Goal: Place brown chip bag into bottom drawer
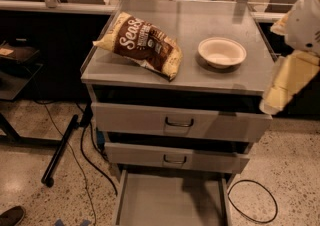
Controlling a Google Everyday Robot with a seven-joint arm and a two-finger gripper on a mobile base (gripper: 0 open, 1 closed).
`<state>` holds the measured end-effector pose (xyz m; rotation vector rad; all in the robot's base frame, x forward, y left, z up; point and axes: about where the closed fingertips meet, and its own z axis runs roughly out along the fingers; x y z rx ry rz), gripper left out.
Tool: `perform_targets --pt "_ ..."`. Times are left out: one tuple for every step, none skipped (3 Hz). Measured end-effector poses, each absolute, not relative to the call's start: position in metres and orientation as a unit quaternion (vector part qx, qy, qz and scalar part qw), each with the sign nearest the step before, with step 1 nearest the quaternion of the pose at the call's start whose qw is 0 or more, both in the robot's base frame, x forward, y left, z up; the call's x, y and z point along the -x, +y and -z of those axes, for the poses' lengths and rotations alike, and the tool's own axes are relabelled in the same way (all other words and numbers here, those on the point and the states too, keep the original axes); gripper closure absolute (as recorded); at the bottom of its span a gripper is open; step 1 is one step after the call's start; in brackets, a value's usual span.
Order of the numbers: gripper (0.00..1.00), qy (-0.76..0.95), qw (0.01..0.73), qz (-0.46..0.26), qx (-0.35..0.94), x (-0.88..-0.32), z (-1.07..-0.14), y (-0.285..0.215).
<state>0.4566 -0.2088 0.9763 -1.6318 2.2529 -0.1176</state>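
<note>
The brown chip bag [145,44] lies on the grey cabinet top [195,77], left of centre, white lettering up. The bottom drawer [170,201] is pulled out at the foot of the cabinet, a flat empty tray. My gripper [285,87] hangs at the right edge of the view, beside the cabinet's right front corner, well right of the bag and above the drawer. It touches nothing.
A round cream bowl [222,52] sits on the cabinet top right of the bag. Two upper drawers [179,122] with dark handles are shut. A black cable loop [252,201] lies on the floor at right; a black pole [60,151] leans at left.
</note>
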Motion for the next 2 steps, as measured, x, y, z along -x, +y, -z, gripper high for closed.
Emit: perform_targets --pt "0.0 0.814 0.2 0.043 0.543 -0.511 -0.974 -0.19" --pt "0.0 0.826 0.201 0.049 0.524 -0.57 -0.97 -0.172"
